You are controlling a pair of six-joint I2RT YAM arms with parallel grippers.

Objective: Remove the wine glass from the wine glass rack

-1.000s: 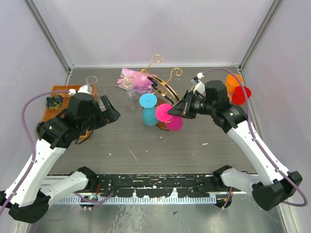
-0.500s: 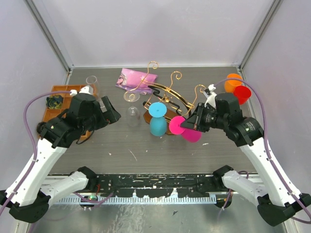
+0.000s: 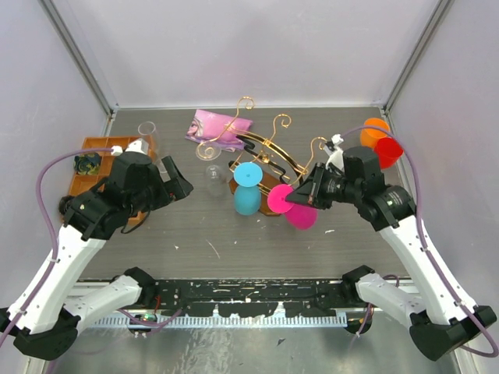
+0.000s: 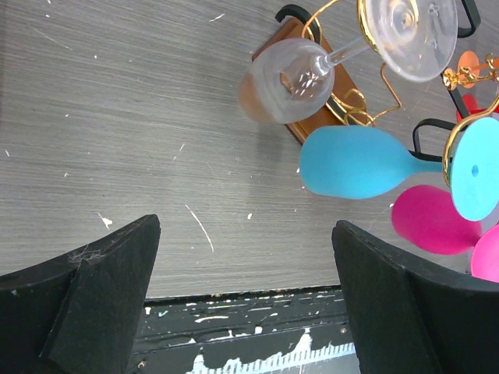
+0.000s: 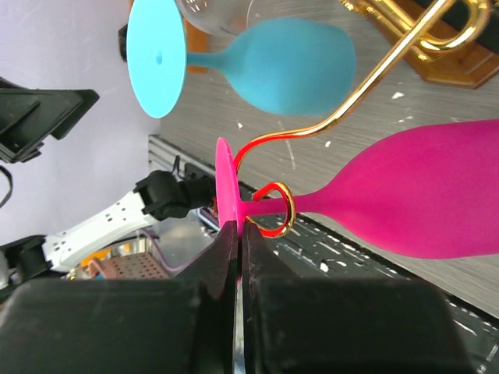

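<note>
As the pink wine glass [image 5: 421, 199] hangs inverted, the right gripper [image 5: 240, 234] pinches its flat foot. Left gripper [image 4: 245, 265] gapes empty.

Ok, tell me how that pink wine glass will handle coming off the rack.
Probably light and tough: the pink wine glass looks opaque, like plastic. Pinched only at its foot rim by the right claw, it may pivot. Its stem sits in a scroll of the rack, so it could snag.
</note>
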